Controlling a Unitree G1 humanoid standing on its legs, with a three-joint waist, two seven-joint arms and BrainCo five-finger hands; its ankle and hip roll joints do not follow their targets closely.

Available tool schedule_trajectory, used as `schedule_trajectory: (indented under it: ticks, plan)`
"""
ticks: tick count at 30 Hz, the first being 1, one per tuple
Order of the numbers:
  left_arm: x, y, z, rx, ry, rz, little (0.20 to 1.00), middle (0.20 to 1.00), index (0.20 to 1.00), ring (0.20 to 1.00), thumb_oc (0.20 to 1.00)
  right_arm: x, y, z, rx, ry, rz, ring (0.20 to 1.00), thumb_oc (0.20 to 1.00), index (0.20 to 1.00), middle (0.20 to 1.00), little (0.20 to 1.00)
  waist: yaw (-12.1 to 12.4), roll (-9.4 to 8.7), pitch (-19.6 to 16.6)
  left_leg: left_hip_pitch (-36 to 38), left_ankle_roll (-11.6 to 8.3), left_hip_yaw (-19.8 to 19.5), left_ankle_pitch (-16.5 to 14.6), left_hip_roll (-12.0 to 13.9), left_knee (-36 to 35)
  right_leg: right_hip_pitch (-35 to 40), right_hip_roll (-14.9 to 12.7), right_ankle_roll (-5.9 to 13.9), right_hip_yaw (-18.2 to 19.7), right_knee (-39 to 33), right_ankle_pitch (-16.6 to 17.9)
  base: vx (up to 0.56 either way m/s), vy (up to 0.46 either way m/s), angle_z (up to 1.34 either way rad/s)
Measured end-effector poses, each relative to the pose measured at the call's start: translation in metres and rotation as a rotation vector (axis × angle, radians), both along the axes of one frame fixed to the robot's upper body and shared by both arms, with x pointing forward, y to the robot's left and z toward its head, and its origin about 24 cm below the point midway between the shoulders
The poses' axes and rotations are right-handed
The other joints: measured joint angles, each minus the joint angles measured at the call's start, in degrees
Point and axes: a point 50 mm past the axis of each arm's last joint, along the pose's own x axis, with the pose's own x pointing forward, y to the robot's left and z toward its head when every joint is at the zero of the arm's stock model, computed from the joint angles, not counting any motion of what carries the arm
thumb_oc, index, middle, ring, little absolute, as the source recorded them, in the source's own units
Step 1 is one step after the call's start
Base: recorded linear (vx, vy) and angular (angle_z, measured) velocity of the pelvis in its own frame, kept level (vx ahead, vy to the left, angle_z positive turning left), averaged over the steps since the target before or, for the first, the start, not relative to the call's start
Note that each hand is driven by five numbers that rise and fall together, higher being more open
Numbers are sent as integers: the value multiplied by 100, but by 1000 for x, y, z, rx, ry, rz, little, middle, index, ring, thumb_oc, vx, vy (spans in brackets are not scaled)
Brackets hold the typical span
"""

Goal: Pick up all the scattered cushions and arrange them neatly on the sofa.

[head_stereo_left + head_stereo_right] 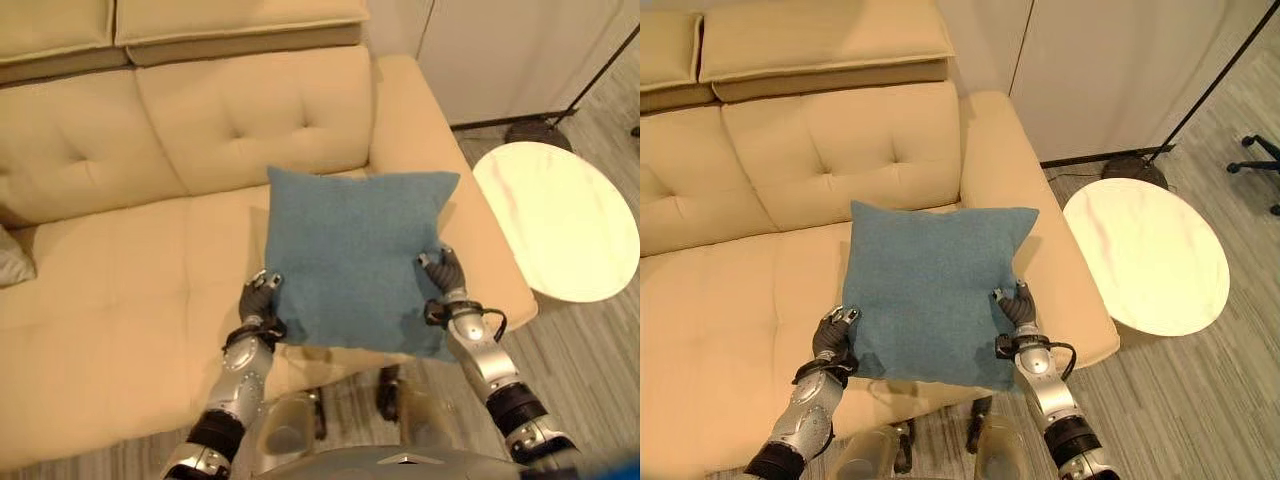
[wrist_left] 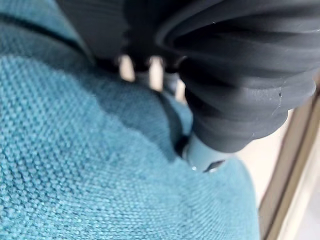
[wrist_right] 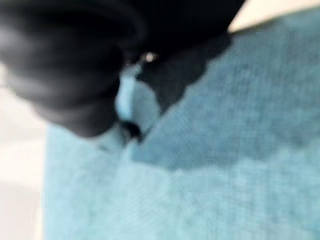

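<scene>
Centrally, a blue cushion [image 1: 352,258] is being held above the seat of the beige sofa [image 1: 120,270], the left hand [image 1: 258,298] gripping its left edge and the right hand [image 1: 443,272] gripping its right edge, fingers curling onto the fabric; a round white side table [image 1: 560,220] is standing just beside the sofa's arm.

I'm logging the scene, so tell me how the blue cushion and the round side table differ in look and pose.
The blue cushion is square, soft woven teal fabric; the round side table is an oval, hard, pale glossy top. The cushion is held over the sofa seat between the left hand and right hand; the table stands untouched on the floor beside the sofa's arm. Both sit at the sofa's right end.
</scene>
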Motion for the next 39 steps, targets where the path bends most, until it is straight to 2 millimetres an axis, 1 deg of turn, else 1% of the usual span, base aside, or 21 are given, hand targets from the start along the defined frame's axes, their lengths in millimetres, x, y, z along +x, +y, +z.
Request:
schedule_trajectory:
  ticks: [1,2,3,4,5,6,7,8,11,12,14,15,16,17,18,21,22,26,30,34,39]
  plan:
    - [0,-16,-3,-40,14,-24,200,200,200,200,200,-5,-12,-7,-6,27,-48,200,200,200,200,200,1,266,-69,18,-196,-454,186,30,-63,446,198,-128,-149,-303,7,259,-167,203]
    - [4,-35,-1,-41,12,-100,200,200,200,200,200,-22,-36,-22,-13,83,-144,200,200,200,200,200,-186,450,-155,-1,-433,-1146,298,-18,-32,900,233,-265,-437,-599,-94,174,-173,254]
    - [2,-48,3,-31,-24,-181,200,200,200,200,200,-30,-51,-30,-34,125,-195,200,200,200,200,200,-81,472,-272,-21,-554,-1246,350,-12,-99,984,264,-544,-576,-824,-87,144,-80,194]
    - [-1,-43,0,-25,-10,-176,200,200,200,200,200,-24,-53,-25,-49,106,-187,200,200,200,200,200,64,546,-289,-106,-581,-1050,239,133,80,1036,358,-656,-576,-741,-118,158,-73,86]
    - [-1,-41,-3,-20,6,-172,200,200,200,200,200,-25,-53,-26,-50,109,-186,200,200,200,200,200,26,533,-291,-279,-687,-910,232,101,431,1180,300,-683,-727,-821,-134,93,-13,32]
    - [-2,-38,-5,-10,18,-171,200,200,200,200,200,-26,-53,-27,-50,117,-187,200,200,200,200,200,-31,446,-285,-361,-696,-641,227,74,769,1283,199,-818,-769,-867,-135,44,32,33]
    - [-5,-36,-7,-7,25,-167,200,200,200,200,200,-24,-51,-26,-51,112,-180,200,200,200,200,200,31,417,-280,-311,-628,-431,108,99,923,1305,178,-867,-729,-847,-157,47,28,19]
    - [-5,-28,-7,14,29,-162,200,200,200,200,200,-21,-45,-23,-39,97,-166,200,200,200,200,200,-48,336,-277,-272,-505,-244,-202,209,1162,1342,154,-945,-731,-846,-211,62,45,2]
    - [-2,-24,-4,24,19,-157,200,200,200,200,200,-21,-43,-24,-23,100,-174,200,200,200,200,200,-60,74,-246,-279,-537,-191,-229,529,1136,1336,92,-925,-714,-865,-193,91,106,10]
    - [-3,-23,-5,23,26,-150,200,200,200,200,200,-21,-41,-24,-23,102,-167,200,200,200,200,200,-26,-29,-233,-241,-612,-453,-179,712,791,1334,115,-849,-655,-878,-133,116,145,-25]
    - [-5,-25,-7,18,41,-156,200,200,200,200,200,-21,-42,-24,-27,101,-167,200,200,200,200,200,-51,52,-259,-84,-625,-548,-32,828,521,1346,174,-734,-601,-840,-141,122,159,-34]
    - [-5,-27,-8,14,43,-160,200,200,200,200,200,-21,-45,-23,-39,101,-170,200,200,200,200,200,-107,159,-293,-18,-607,-549,108,843,418,1344,222,-653,-586,-800,-148,90,162,-11]
    - [-2,-27,-6,17,35,-163,200,200,200,200,200,-21,-46,-24,-39,105,-174,200,200,200,200,200,-234,148,-299,82,-715,-449,45,837,232,1347,170,-547,-582,-767,-158,53,142,-1]
    - [1,-26,-3,24,22,-165,200,200,200,200,200,-21,-44,-25,-35,112,-173,200,200,200,200,200,-292,6,-342,212,-567,-339,180,626,-41,1309,-9,-393,-541,-776,-121,28,127,6]
    - [3,-25,-1,31,16,-166,200,200,200,200,200,-21,-44,-25,-35,112,-172,200,200,200,200,200,-305,-27,-364,209,-535,-328,199,547,-75,1292,-91,-312,-508,-797,-95,14,117,-2]
    - [9,-22,6,57,-12,-168,200,200,200,200,200,-21,-41,-25,-35,111,-160,200,200,200,200,200,-294,-42,-374,197,-425,-282,204,323,-141,1293,-291,-127,-465,-938,18,-24,94,-1]
    - [13,-15,13,90,-40,-161,200,200,200,200,200,-20,-35,-24,-36,110,-135,200,200,200,200,200,-219,-26,-366,133,-384,-231,214,235,-168,1249,-372,-31,-434,-1044,105,-53,88,-3]
    - [15,-4,17,118,-40,-114,200,200,200,200,200,-17,-24,-23,-40,102,-90,200,200,200,200,200,-150,20,-342,95,-320,-180,259,183,-280,1214,-395,12,-421,-1209,215,-47,63,-4]
    - [18,-5,19,116,-49,-105,200,200,200,200,200,-11,-20,-17,-40,78,-79,200,200,200,200,200,-154,77,-305,-24,-313,-131,277,183,-308,1057,-379,5,-374,-1241,256,-130,36,-9]
    - [38,-13,40,112,-130,-90,200,200,200,200,200,13,-20,11,-58,-22,-80,200,200,200,200,200,-191,219,11,-564,-270,-38,344,203,-105,461,-398,6,-267,-1035,323,-207,16,-11]
    - [83,-20,103,137,-342,-60,200,200,200,200,200,55,-21,77,-107,-237,-92,200,200,200,200,200,-167,400,618,-1430,-253,-46,432,271,191,-464,-395,-62,-217,-625,365,-88,-3,-4]
